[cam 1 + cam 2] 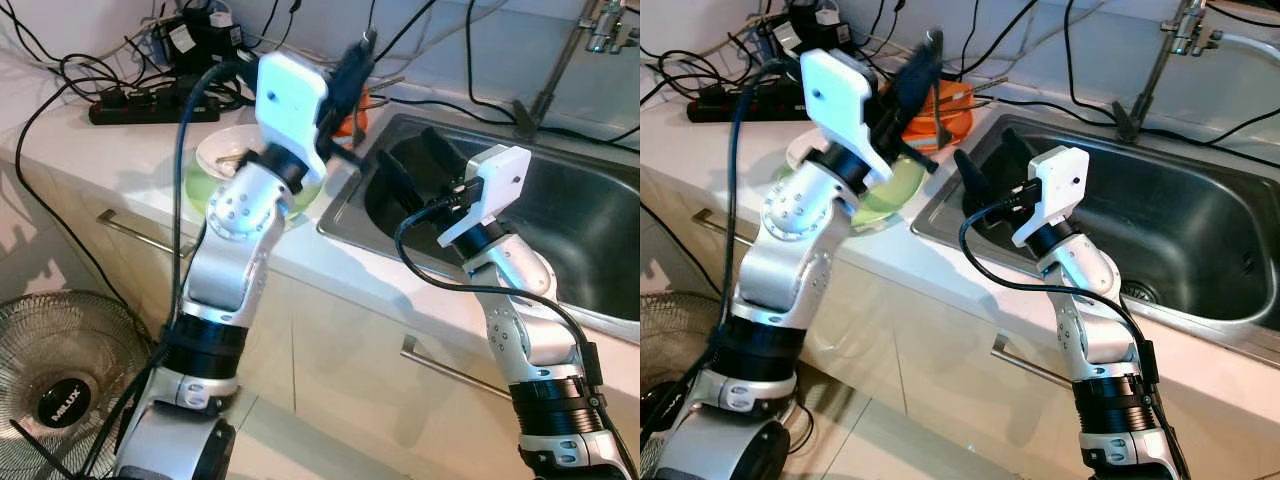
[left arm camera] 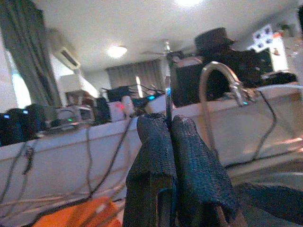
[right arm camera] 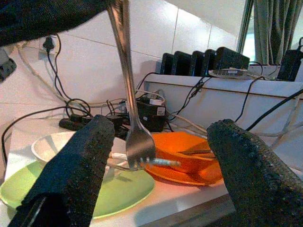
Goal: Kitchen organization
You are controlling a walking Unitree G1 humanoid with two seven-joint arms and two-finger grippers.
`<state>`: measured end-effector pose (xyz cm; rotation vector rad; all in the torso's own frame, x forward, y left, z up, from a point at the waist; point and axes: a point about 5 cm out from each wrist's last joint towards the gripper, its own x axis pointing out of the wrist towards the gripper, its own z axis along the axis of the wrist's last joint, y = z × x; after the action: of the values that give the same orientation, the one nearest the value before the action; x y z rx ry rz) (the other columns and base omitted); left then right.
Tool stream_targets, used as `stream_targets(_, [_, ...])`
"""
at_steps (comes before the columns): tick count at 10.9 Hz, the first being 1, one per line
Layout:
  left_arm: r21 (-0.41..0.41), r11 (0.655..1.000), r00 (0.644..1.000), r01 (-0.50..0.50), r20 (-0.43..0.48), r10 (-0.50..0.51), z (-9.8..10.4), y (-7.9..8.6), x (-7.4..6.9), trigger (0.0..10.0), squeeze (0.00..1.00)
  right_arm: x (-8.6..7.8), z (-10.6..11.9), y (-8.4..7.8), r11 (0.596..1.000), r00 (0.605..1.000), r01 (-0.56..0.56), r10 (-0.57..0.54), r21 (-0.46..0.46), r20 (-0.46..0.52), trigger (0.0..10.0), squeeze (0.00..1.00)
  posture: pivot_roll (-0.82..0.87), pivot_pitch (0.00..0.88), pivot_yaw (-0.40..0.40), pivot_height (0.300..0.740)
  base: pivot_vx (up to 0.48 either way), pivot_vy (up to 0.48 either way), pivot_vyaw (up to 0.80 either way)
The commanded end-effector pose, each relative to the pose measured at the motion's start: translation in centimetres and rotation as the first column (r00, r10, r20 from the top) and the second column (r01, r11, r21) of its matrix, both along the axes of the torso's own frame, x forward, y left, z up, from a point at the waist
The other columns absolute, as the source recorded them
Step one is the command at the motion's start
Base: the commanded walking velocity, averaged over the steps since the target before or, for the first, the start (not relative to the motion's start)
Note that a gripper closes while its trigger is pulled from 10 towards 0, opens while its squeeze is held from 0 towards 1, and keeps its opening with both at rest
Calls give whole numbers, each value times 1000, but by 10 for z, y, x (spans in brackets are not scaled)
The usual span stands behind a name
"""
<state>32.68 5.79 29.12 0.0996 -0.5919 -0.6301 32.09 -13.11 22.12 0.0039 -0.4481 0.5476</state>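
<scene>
My left gripper (image 1: 350, 68) is raised high over the counter, shut on a metal fork (image 3: 137, 142). The fork hangs tines down in front of an orange plate (image 3: 189, 156), and its thin handle (image 2: 168, 97) pokes out between the shut fingers. A light green plate (image 1: 885, 195) lies on the counter under my left forearm. A white bowl (image 1: 225, 150) sits on it. My right gripper (image 1: 990, 165) stands open over the sink's left end, pointing toward the fork with nothing between its fingers (image 3: 85, 161).
The steel sink (image 1: 1200, 230) takes up the right side, with a faucet (image 1: 1150, 70) behind it. A power strip (image 1: 150, 105) and tangled cables crowd the back of the counter. A floor fan (image 1: 60, 370) stands low on the left. Another utensil lies on the orange plate.
</scene>
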Motion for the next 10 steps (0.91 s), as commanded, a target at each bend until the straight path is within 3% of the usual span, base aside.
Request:
stream_targets(1, [16, 999, 999, 40, -34, -39, -7, -5, 0, 10000, 0, -1, 5, 1, 1000, 1000, -10, 10, 4, 7, 10000, 0, 148, 0, 5, 740, 0, 0, 0])
stream_targets(4, [63, 989, 988, 136, -80, -131, -19, -17, -8, 10000, 0, -3, 3, 7, 1000, 1000, -24, 24, 17, -6, 10000, 0, 151, 0, 5, 740, 0, 0, 0])
stream_targets(10, [59, 979, 978, 197, -85, -191, -18, -25, -14, 10000, 0, -1, -4, 18, 999, 998, -34, 35, 27, -43, 10000, 0, 155, 18, 1, 740, 0, 0, 0])
